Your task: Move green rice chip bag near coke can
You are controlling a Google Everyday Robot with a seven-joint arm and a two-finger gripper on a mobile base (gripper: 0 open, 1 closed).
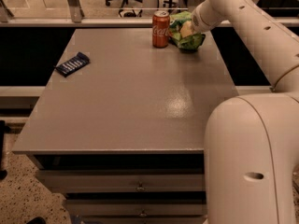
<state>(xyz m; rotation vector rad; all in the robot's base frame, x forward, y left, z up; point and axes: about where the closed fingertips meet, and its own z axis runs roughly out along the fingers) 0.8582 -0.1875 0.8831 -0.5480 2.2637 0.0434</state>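
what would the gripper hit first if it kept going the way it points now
The gripper, at the far right of the table, points leftward into the green rice chip bag, so the bag comes first. Beyond it stands the coke can, though depth is unclear.

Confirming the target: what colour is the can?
Red can, white script, camera view; gripper at the bag beside it.

Cream-white arm [254, 27] behind claw [188, 30]: smooth rounded shells w/ small dark holes. Fat base [252, 162] well below claw, 1 oval slot. Claw at table [131, 101] far edge.
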